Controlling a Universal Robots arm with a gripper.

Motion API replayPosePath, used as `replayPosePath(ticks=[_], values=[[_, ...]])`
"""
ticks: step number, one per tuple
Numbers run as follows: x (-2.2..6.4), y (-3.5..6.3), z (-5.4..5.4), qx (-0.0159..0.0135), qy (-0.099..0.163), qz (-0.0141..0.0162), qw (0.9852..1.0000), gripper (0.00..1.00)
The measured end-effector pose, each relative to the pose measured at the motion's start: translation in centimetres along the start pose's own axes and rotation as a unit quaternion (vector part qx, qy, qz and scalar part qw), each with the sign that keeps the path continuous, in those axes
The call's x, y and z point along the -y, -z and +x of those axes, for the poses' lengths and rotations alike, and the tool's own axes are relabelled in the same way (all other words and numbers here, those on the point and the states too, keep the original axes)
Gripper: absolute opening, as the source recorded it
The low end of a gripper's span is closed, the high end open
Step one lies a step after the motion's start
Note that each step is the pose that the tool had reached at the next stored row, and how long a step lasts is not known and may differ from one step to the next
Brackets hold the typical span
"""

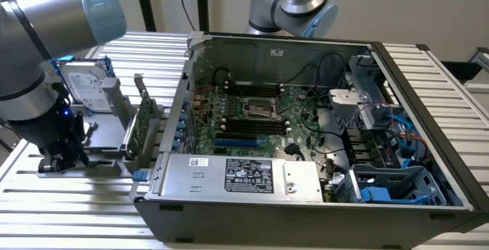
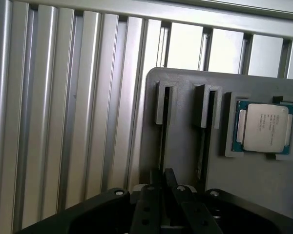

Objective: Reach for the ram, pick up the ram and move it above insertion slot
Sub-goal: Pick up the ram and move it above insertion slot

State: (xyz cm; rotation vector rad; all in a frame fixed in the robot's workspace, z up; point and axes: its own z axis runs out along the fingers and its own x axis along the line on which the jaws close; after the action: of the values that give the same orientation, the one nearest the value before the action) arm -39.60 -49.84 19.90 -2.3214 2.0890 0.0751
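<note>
Hovering over the gray parts holder (image 2: 185,92), nine o'clock from the open computer case (image 1: 306,218), the gripper (image 1: 61,161): grip state cannot be told.

We count two robot arms (image 1: 54,21) (image 1: 294,1), one open computer case (image 1: 306,218), one hard drive (image 1: 86,90), one green expansion card (image 1: 141,125) and one power supply (image 1: 237,175). On the grey holder (image 2: 185,146) we count two slots (image 2: 164,100) (image 2: 207,102) and one processor (image 2: 263,127). We also count one gripper (image 2: 167,187) and one motherboard (image 1: 294,104).

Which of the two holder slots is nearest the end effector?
The slot farther from the processor; the end effector sits at its end.
</note>
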Motion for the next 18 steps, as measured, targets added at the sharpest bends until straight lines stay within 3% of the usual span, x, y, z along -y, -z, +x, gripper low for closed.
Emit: replayPosePath(ticks=[10, 18], values=[[0.05, 0.26, 0.0, 0.0002, 0.000, -0.0015, 1.0000, 0.13], [0.03, 2.29, -0.1, 0.0002, 0.000, -0.0022, 1.0000, 0.13]])
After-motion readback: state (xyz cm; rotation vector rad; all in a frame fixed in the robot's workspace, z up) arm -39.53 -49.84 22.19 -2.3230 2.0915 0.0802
